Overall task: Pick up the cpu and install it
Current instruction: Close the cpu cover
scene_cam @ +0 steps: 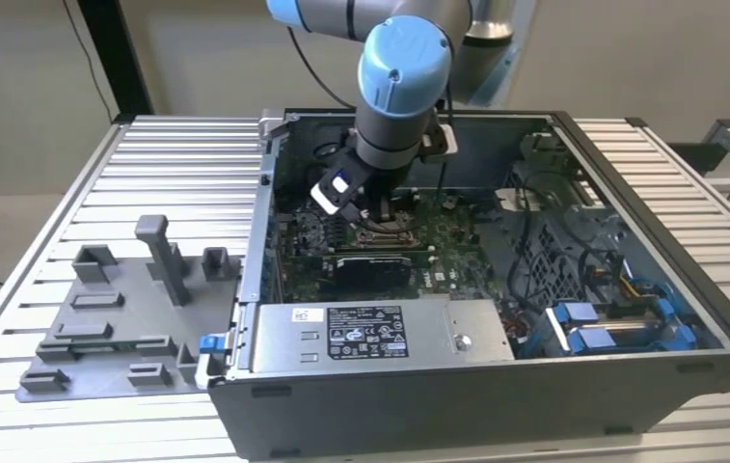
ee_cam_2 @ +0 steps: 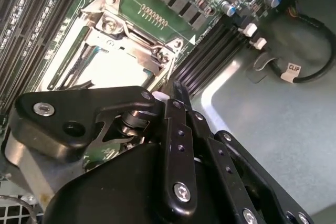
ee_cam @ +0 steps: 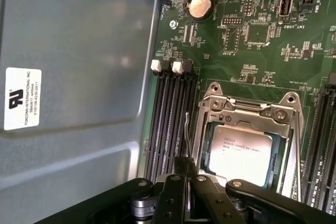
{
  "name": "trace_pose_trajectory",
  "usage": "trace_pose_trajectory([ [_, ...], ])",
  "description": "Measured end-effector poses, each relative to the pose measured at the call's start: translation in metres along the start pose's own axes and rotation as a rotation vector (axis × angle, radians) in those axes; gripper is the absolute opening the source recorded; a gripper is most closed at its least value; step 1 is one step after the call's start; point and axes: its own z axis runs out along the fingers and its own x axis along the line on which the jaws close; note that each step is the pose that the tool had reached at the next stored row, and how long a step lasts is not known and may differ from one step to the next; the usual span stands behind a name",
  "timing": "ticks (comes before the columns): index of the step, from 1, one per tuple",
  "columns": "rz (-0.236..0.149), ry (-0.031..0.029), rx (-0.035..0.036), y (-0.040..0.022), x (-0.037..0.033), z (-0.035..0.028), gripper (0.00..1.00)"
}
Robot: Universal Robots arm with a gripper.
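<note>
We see an open computer case [scene_cam: 622,376] on a slatted table [scene_cam: 172,174], its green motherboard [ee_cam: 252,51] exposed, with grey fixture blocks [scene_cam: 121,318] beside it on the exterior view's left.

The gripper [ee_cam: 189,192] body hides the near edge of the cpu [ee_cam: 239,153] in the first wrist view.

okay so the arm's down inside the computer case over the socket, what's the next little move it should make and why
Probably a short move down and to the right in the exterior view. In the first wrist view the cpu already lies flat inside the socket frame, its silver top facing up, and the gripper hangs close above it inside the computer case. Keeping it short would avoid dragging across the chip or frame.
</note>
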Motion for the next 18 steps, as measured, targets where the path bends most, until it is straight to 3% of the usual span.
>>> trace_pose_trajectory([
  [18, 0.0, -0.0006, 0.0002, 0.0086, 0.0, 0.0094, 0.0],
])
